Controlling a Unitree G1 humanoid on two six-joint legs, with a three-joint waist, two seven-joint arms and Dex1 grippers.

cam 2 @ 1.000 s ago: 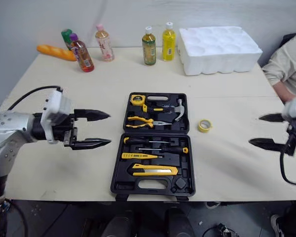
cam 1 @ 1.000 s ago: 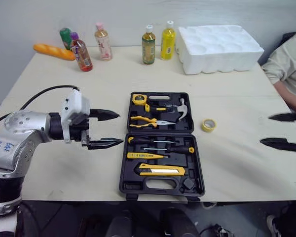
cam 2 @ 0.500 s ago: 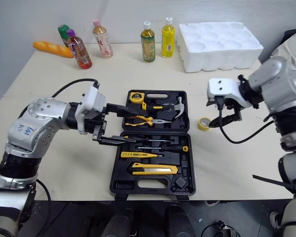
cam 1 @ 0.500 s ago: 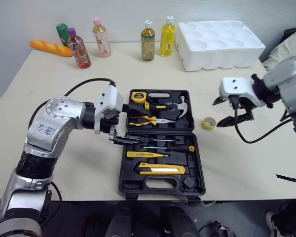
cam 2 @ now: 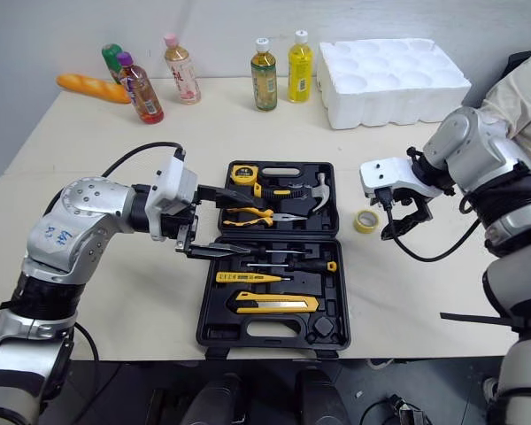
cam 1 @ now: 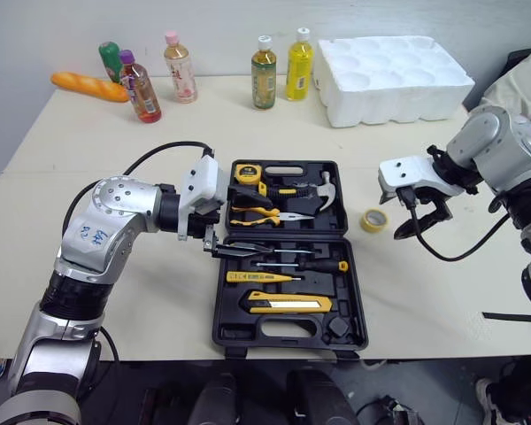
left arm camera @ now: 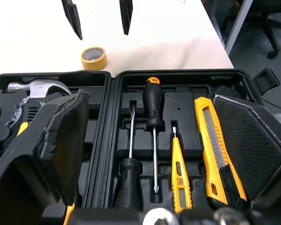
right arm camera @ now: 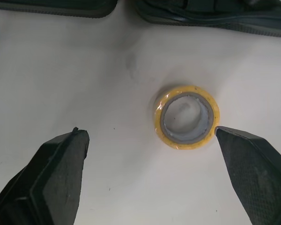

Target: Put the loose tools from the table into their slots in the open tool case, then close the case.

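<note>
We log: left gripper (cam 2: 246, 220), jaws open, over the open black plastic tool case (cam 1: 219, 310); right gripper (right arm camera: 150, 132), jaws open, above the yellow tape roll (cam 1: 373, 221) on the desk.

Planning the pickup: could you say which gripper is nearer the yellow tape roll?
Right. The right gripper hovers above the tape roll; left gripper is over the tool case.
</note>
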